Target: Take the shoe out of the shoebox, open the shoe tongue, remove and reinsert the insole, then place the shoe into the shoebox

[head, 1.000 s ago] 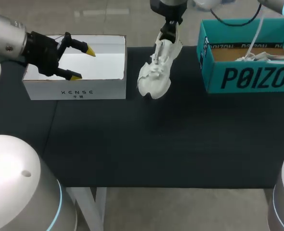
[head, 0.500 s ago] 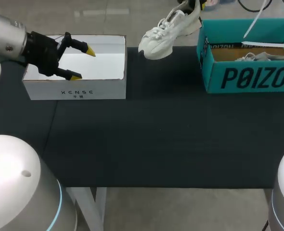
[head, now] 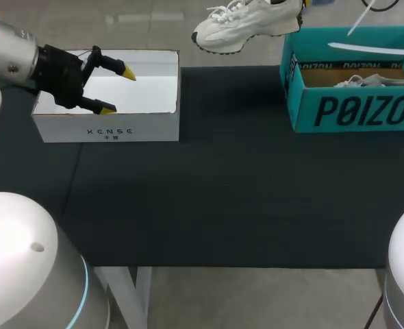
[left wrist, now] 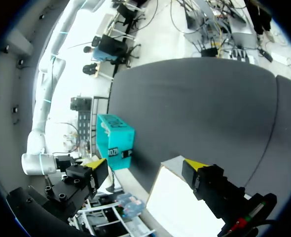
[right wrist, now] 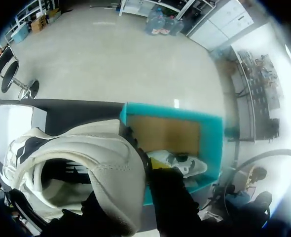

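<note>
A white sneaker point(head: 246, 24) hangs level in the air beyond the table's far edge, its toe pointing left. My right gripper point(head: 303, 5) is shut on its heel, just left of the teal shoebox point(head: 352, 110). In the right wrist view the heel collar of the sneaker point(right wrist: 86, 163) is pinched in the gripper point(right wrist: 149, 174), with the teal shoebox point(right wrist: 212, 143) below it. A second white shoe point(head: 366, 81) lies inside that box. My left gripper point(head: 106, 89) stands open over a white box point(head: 109, 129), holding nothing; the left wrist view shows the gripper point(left wrist: 145, 165) with its yellow tips wide apart.
The white box point(left wrist: 185, 210) sits open at the table's back left, the teal shoebox point(left wrist: 115, 143) at the back right. The black table top point(head: 222, 192) stretches between and in front of them.
My right arm lifted the sneaker up and back toward the teal box, swinging it from toe-down to level. The left arm stayed still.
</note>
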Controlling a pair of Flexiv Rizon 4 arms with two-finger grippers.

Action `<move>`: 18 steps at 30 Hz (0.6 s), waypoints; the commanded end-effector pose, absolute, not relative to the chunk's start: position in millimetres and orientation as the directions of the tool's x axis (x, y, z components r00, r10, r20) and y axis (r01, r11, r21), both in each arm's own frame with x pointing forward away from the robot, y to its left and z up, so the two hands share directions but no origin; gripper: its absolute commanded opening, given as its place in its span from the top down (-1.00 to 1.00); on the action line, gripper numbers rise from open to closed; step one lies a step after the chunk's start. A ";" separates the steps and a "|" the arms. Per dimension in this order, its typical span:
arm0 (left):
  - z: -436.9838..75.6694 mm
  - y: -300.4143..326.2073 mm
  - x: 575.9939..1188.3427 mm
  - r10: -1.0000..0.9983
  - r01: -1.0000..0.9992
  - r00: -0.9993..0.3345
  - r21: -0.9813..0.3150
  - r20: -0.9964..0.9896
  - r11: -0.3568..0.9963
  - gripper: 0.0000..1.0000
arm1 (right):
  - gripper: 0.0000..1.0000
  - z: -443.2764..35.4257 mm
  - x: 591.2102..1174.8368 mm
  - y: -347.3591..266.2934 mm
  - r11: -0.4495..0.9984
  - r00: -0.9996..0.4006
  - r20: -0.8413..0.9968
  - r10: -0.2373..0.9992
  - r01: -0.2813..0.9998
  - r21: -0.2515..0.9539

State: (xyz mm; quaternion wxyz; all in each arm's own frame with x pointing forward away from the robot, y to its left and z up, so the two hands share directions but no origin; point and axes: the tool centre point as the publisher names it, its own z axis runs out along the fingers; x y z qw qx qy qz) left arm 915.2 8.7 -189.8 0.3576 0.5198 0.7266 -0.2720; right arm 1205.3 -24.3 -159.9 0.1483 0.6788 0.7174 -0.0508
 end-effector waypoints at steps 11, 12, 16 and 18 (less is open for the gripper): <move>-189.3 8.7 915.4 0.564 0.950 -0.204 -0.023 -0.800 0.312 -1.00 | 1.00 -158.0 1204.2 -24.3 0.072 -0.033 -0.282 0.959 0.989 0.130; -189.3 8.7 915.4 0.564 0.950 -0.204 -0.023 -0.800 0.312 -1.00 | 1.00 -158.0 1204.2 -24.3 0.072 -0.033 -0.282 0.959 0.989 0.130; -189.3 8.7 915.4 0.564 0.950 -0.204 -0.023 -0.800 0.312 -1.00 | 1.00 -163.2 1215.2 -42.7 0.038 -0.015 -0.285 0.958 0.996 0.076; -189.3 8.7 915.4 0.564 0.950 -0.204 -0.023 -0.800 0.312 -1.00 | 1.00 -163.6 1223.3 -56.7 0.025 -0.014 -0.281 0.960 0.999 0.035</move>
